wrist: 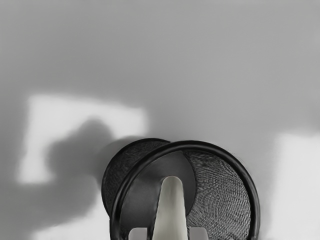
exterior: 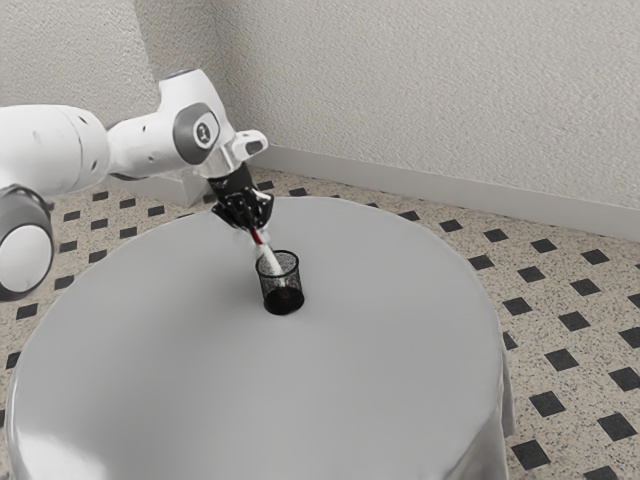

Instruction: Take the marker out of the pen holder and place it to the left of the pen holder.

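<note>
Pinching a slim white marker (exterior: pixel 270 259) with a red upper part, the black two-finger gripper (exterior: pixel 253 234) has its fingers (wrist: pixel 198 233) close along the marker's two sides, just above the rim of the black, round mesh pen holder (exterior: pixel 284 300). The marker slants, its lower end inside the holder. The holder stands on the round, grey cloth-covered tabletop (exterior: pixel 200 400), nearer the far edge in the exterior view, with broad cloth between it and both side edges. The white jointed arm (exterior: pixel 150 143) reaches over the exterior view's left edge, its hand tilted downward.
</note>
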